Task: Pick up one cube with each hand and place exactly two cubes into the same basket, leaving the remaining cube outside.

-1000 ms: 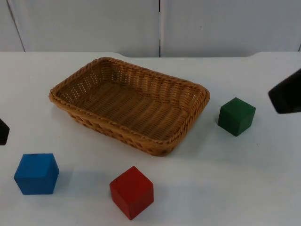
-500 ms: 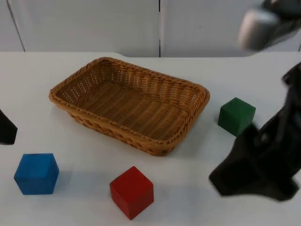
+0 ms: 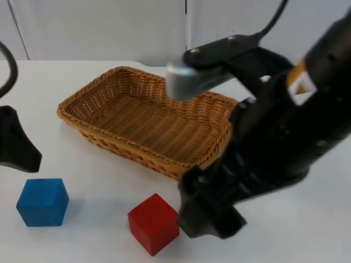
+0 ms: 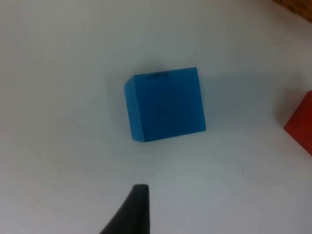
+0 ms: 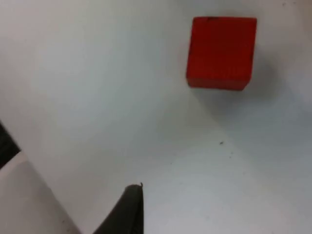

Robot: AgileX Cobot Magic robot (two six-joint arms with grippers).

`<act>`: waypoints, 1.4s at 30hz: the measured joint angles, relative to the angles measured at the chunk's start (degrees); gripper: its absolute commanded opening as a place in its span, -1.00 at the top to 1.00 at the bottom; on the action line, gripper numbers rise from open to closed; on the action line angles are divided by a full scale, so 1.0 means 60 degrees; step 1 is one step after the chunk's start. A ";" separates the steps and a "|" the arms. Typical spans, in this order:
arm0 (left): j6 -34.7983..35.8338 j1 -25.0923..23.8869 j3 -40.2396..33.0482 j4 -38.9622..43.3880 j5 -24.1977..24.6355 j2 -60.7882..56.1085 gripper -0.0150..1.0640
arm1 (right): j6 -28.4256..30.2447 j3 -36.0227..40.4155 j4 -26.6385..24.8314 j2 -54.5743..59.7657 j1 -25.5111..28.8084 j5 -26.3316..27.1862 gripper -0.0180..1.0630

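Two solid-looking cubes are sitting on the white surface (image 3: pixel 98 192) before the empty woven wicker basket (image 3: pixel 148 118): a blue cube (image 3: pixel 43 201), a red cube (image 3: pixel 154 223). Both are looking rigid, light, smooth; flat opposite faces suit gripping. The left tool (image 3: pixel 19 153) is hovering near blue, the right tool (image 3: pixel 211 216) beside red, the right gripper open, the left one's grip state unclear. Nothing is blocking either.

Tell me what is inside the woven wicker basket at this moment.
The visible floor of the woven wicker basket holds no cube. Its right end is covered by the right arm, so that part cannot be checked. The blue wooden cube and red wooden cube sit outside on the table.
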State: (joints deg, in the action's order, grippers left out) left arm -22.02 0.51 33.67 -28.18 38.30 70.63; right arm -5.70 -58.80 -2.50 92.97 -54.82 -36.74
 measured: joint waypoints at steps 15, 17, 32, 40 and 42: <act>0.0000 0.0077 0.0064 -0.0083 -0.1768 0.1845 -0.97 | -0.1315 -0.1117 0.0960 0.2135 -0.0256 0.0671 -0.98; 0.0017 0.0077 0.0149 -0.0083 -0.1784 0.1992 -0.97 | -0.1354 -0.1187 0.0998 0.2238 -0.0256 0.0722 -0.98; -0.0002 0.0077 0.1160 -0.0083 -0.2273 0.4028 -0.97 | -0.1450 -0.2197 0.1317 0.3235 -0.0256 0.0828 -0.98; -0.0084 0.0077 0.1263 -0.0083 -0.2586 0.4784 -0.97 | -0.1450 -0.2981 0.1398 0.4033 -0.0256 0.0623 -0.98; -0.0249 0.0077 0.1312 -0.0197 -0.2586 0.4880 -0.97 | -0.1450 -0.3123 0.1414 0.4234 -0.0256 0.0556 -0.98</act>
State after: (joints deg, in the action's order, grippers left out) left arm -23.52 0.97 41.54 -29.36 22.78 99.91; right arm -14.40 -77.54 5.98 118.37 -56.35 -33.40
